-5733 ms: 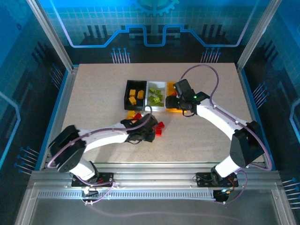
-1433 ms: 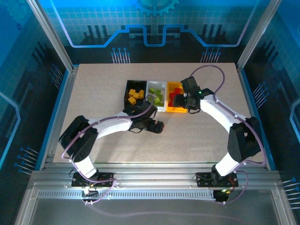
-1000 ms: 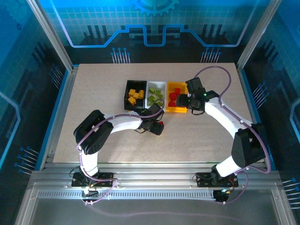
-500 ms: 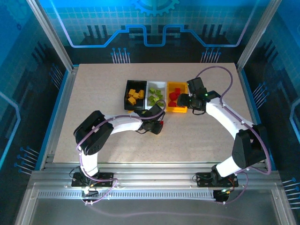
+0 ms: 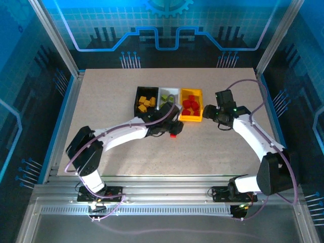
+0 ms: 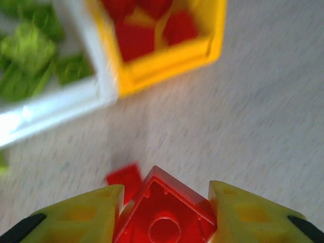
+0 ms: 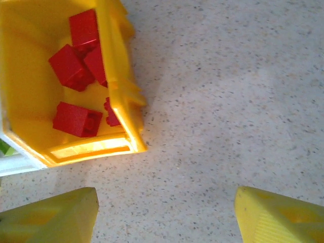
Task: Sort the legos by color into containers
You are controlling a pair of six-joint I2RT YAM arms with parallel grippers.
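A glossy red plastic brick [image 6: 164,217] is pinched in the left hand [image 6: 165,190], over the speckled bench [image 6: 263,111] and just short of the yellow plastic bin [image 6: 167,63], in which other red bricks [image 7: 76,68] are gathered. Lime green bricks [image 6: 28,50] are seen in the adjoining white bin [image 6: 55,109], and yellow-orange bricks [image 5: 146,103] in the black bin [image 5: 136,101]. The right hand [image 7: 167,212] is spread wide over bare bench beside the yellow bin.
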